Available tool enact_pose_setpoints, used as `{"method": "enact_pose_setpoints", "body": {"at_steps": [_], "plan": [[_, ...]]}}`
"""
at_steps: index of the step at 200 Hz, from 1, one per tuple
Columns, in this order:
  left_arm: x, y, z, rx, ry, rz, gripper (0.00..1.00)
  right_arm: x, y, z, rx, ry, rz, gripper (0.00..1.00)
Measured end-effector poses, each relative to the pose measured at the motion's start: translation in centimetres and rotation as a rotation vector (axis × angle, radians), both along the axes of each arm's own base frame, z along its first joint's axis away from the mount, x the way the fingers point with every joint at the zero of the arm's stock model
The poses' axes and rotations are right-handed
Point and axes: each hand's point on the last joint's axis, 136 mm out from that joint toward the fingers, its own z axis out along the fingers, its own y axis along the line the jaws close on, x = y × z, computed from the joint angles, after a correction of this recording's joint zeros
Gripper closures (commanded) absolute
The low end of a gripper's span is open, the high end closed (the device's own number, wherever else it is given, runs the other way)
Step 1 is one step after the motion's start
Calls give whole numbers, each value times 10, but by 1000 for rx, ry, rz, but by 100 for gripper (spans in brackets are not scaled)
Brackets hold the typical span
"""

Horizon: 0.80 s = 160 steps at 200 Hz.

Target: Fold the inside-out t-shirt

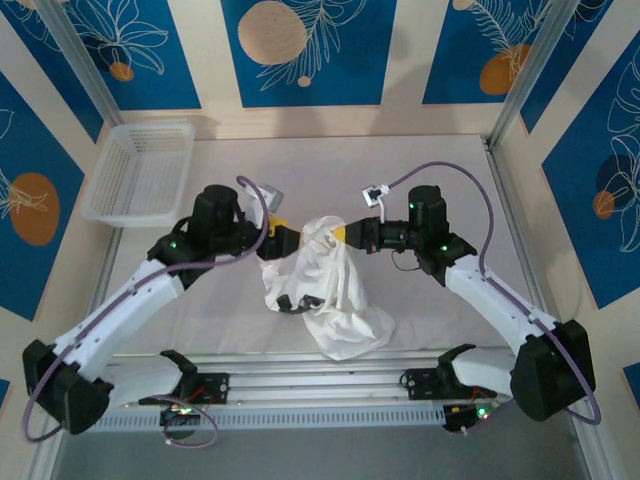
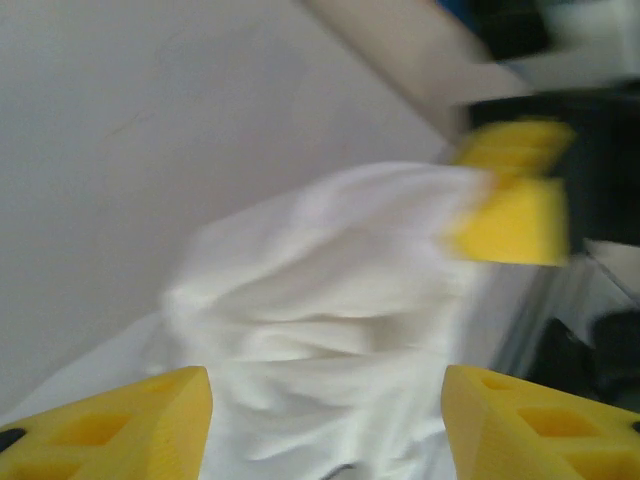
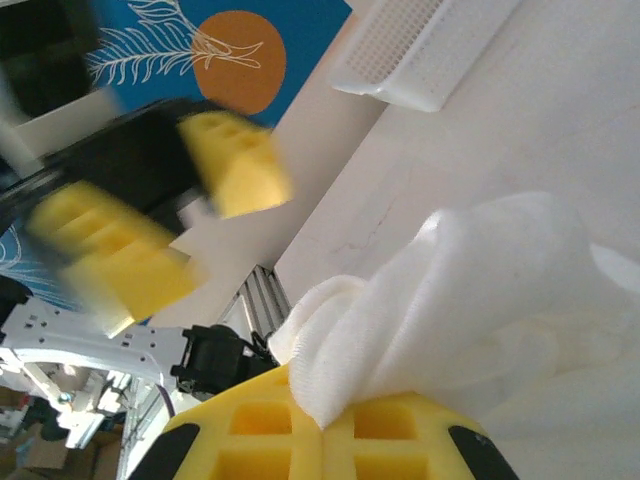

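The inside-out t-shirt (image 1: 330, 285) is a crumpled white bundle in the middle of the table, its top pulled up between the two arms and the rest drooping toward the near edge. My right gripper (image 1: 341, 232) is shut on a fold of the t-shirt (image 3: 480, 300), and cloth sticks out from between its closed yellow fingers (image 3: 250, 430). My left gripper (image 1: 287, 240) stands open just left of the bundle. Its yellow fingers (image 2: 130, 420) are spread wide, with the t-shirt (image 2: 320, 300) in front of them. The right gripper (image 2: 512, 195) appears there too, blurred, pinching the cloth's top corner.
A white mesh basket (image 1: 140, 170) sits at the table's far left, also seen as the basket (image 3: 400, 50) from the right wrist. Metal frame posts stand at the back corners. Aluminium rails (image 1: 320, 385) run along the near edge between the arm bases.
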Motion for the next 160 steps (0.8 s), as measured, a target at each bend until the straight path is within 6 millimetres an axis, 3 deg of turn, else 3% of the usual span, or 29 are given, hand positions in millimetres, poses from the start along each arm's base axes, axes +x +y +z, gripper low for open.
{"method": "enact_pose_setpoints", "body": {"at_steps": [13,24,76,109,140,160], "plan": [[-18,-19,7,1,-45,-64,39,1,0,-3,-2,31,-4,100],[-22,-30,4,19,-54,-84,39,1,1,-6,-4,53,-7,100],[18,-49,-63,174,22,5,40,0,0,-5,0,80,-12,100],[32,-48,-69,183,19,71,49,-2,-1,-2,3,83,-14,100],[46,-40,-62,180,1,166,80,-3,-1,-2,7,90,-16,100],[51,-36,-59,172,3,200,92,-3,-1,-3,7,97,-18,100]]}}
